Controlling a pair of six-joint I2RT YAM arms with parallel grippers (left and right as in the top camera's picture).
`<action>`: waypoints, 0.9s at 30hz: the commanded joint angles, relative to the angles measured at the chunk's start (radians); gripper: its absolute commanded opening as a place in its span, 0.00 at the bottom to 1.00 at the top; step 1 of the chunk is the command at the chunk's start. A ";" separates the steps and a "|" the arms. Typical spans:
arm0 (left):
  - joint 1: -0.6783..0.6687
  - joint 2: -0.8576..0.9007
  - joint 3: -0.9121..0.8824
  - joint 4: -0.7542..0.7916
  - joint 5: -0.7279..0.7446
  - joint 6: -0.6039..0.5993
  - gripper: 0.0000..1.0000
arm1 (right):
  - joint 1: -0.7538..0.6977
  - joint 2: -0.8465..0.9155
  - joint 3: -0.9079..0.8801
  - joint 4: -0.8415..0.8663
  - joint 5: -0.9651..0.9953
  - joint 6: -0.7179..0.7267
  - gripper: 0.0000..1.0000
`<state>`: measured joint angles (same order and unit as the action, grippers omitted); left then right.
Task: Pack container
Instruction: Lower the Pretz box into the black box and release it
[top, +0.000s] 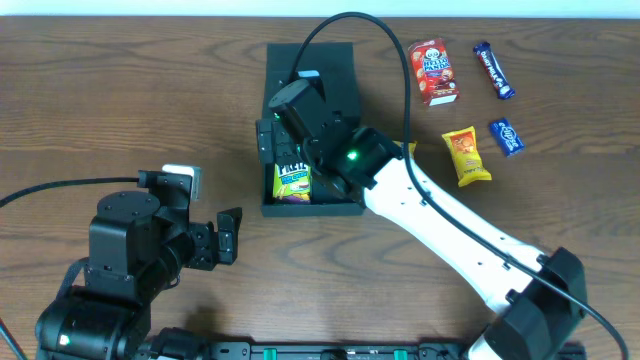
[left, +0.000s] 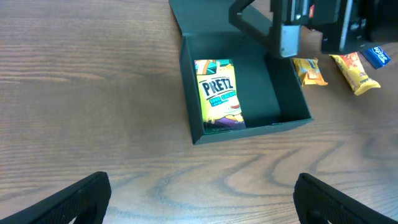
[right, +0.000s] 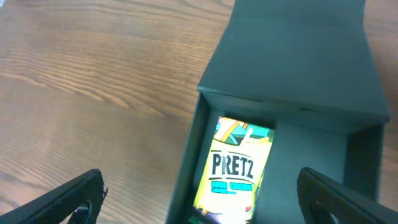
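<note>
The matte black, shallow square container (left: 261, 93) sits toward the table's far edge, mid-width, with its flap lid folded back. A yellow-green Pretz snack packet (left: 219, 93) lies inside along its left wall. The right gripper (right: 202, 196) hangs over the box, jaws wide apart and holding nothing. The left gripper (left: 200, 196) (toward the near edge, left of centre) is likewise spread and empty.

Packing looks barely begun — next, an arm must reach toward the far-right corner for the red packet (top: 433, 72), yellow packet (top: 465, 155) or blue bar (top: 493, 70). Overhead, the right arm hides most of the box's interior, and another yellow packet beside its right wall is half covered.
</note>
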<state>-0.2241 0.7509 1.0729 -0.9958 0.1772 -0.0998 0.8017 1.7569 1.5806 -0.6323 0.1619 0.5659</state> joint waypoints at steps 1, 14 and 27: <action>0.001 0.000 0.003 -0.003 0.003 0.007 0.95 | -0.003 -0.021 0.003 -0.014 0.014 -0.052 0.99; 0.001 0.000 0.003 -0.003 0.004 0.007 0.95 | -0.011 -0.007 -0.032 -0.031 0.112 -0.103 0.14; 0.001 0.000 0.003 -0.003 0.003 0.007 0.95 | -0.043 0.188 -0.079 -0.031 0.138 -0.103 0.01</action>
<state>-0.2241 0.7509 1.0729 -0.9962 0.1772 -0.1001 0.7734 1.9030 1.5116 -0.6609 0.2756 0.4702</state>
